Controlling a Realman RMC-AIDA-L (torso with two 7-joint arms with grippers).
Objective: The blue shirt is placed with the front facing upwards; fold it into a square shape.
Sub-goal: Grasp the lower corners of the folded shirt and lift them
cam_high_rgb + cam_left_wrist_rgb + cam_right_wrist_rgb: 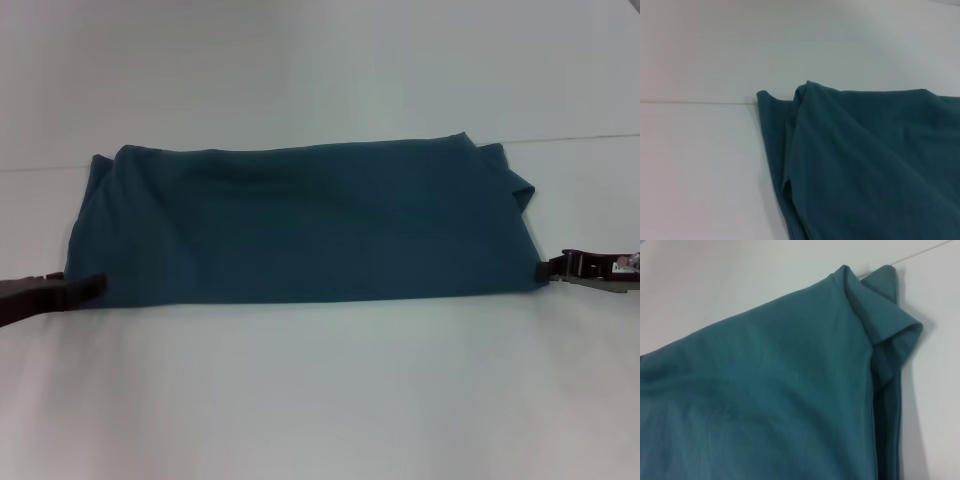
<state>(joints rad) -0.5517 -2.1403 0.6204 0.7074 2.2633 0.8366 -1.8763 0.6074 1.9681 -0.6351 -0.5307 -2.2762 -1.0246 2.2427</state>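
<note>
The blue shirt (300, 225) lies on the white table (320, 390) as a wide, flat folded band with plain teal cloth facing up; no print or collar shows. My left gripper (92, 287) sits low at the band's near left corner, its tip overlapping the cloth edge. At the near right corner, my right gripper (548, 268) touches the cloth. The left wrist view shows the shirt's (870, 165) layered left end, and the right wrist view shows the shirt's (765, 390) right end with a small fold sticking out at the far corner.
Bare white table surface surrounds the shirt, with a broad strip in front of it. A thin seam line (580, 138) runs across the table and under the shirt's far part.
</note>
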